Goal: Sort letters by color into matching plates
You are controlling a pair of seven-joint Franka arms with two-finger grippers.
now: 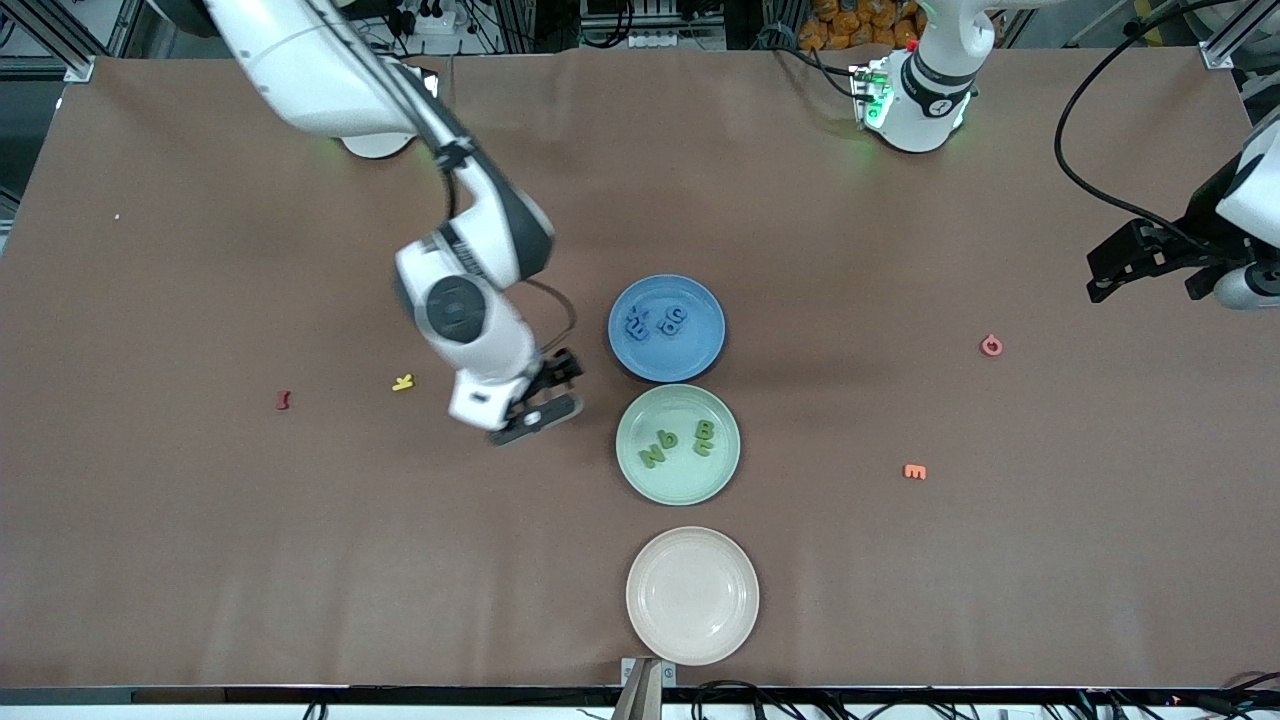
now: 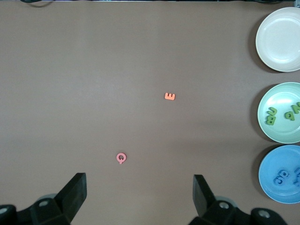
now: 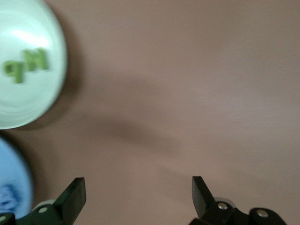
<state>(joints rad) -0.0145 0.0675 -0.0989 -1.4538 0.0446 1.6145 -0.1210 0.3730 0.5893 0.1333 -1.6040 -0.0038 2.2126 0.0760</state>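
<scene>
Blue letters (image 1: 655, 321) lying in the blue plate (image 1: 700, 350), green letters (image 1: 678, 441) lying in the mint green plate (image 1: 722, 470), right gripper (image 1: 550, 397) hanging open-jawed over bare table beside the green plate, left gripper (image 1: 1140, 262) waiting open over its table end

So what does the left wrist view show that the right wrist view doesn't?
Only the left wrist view shows the cream plate, the orange E, the pink Q and the open left gripper. Only the right wrist view shows the open, empty right gripper over bare table. Both show the green plate holding green letters and the blue plate with blue letters.
</scene>
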